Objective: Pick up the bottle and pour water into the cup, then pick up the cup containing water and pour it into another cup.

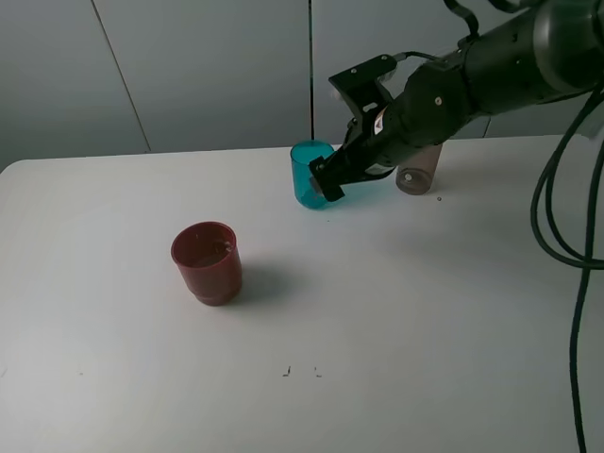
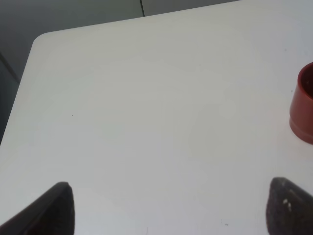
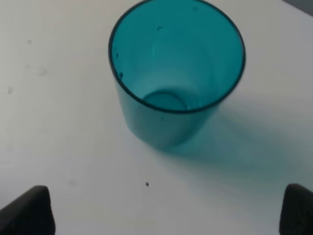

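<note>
The teal cup [image 1: 308, 176] stands upright on the white table at the back middle. In the right wrist view the cup [image 3: 176, 73] sits just beyond the fingertips, not between them. My right gripper [image 1: 331, 183] hangs right beside it, and the right wrist view shows that gripper [image 3: 164, 213] open and holding nothing. The smoky bottle [image 1: 418, 172] stands behind the right arm, with only its lower part showing. The red cup [image 1: 206, 262] stands apart at the front left. It also shows at the edge of the left wrist view, where the red cup [image 2: 304, 105] lies ahead of my left gripper [image 2: 171, 210], which is open over bare table.
The white table [image 1: 396, 330] reaches its rounded back-left corner [image 2: 41, 39] in the left wrist view. Black cables [image 1: 566, 236] hang down at the right side. A grey wall stands behind the table.
</note>
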Controlling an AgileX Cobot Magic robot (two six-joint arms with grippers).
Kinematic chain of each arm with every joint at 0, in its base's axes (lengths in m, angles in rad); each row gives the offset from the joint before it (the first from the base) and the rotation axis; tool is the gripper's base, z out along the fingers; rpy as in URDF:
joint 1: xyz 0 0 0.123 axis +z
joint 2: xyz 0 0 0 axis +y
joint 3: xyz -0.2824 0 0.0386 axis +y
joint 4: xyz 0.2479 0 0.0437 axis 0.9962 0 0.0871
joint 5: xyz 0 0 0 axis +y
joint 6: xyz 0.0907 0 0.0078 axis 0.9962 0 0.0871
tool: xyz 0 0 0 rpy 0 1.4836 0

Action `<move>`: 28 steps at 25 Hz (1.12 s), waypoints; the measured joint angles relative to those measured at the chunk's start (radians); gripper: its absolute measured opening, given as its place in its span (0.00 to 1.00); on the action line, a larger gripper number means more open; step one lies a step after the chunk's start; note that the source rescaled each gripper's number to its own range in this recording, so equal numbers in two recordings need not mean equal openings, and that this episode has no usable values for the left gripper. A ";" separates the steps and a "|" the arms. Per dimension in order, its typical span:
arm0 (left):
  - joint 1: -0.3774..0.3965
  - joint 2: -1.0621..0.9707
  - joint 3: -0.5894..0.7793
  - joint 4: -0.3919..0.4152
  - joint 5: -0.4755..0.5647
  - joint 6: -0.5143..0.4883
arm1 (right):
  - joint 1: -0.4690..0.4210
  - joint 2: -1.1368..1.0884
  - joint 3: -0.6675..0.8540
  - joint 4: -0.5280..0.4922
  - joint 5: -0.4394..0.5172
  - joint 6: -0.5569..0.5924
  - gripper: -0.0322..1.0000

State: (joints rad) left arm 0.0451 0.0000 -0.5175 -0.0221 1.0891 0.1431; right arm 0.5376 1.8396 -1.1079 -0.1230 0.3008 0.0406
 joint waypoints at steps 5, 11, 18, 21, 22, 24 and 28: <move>0.000 0.000 0.000 0.000 0.000 0.000 | 0.000 -0.161 0.002 0.005 0.248 0.003 1.00; 0.000 0.000 0.000 0.000 0.000 0.000 | 0.000 -0.344 0.126 0.048 0.345 0.003 1.00; 0.000 0.000 0.000 0.000 0.000 0.000 | 0.000 -0.659 0.308 0.060 0.436 0.003 1.00; 0.000 0.000 0.000 0.000 0.000 0.000 | 0.000 -0.797 0.367 0.060 0.534 0.003 1.00; 0.000 0.000 0.000 0.000 0.000 0.000 | 0.000 -0.846 0.389 0.060 0.571 0.003 1.00; 0.000 0.000 0.000 0.000 0.000 0.000 | 0.000 -0.935 0.434 0.060 0.633 0.003 1.00; 0.000 0.000 0.000 0.000 0.000 0.000 | 0.000 -1.125 0.514 0.060 0.702 0.003 1.00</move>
State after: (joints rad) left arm 0.0451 0.0000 -0.5175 -0.0221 1.0891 0.1431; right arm 0.5376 0.7146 -0.5937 -0.0629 1.0033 0.0432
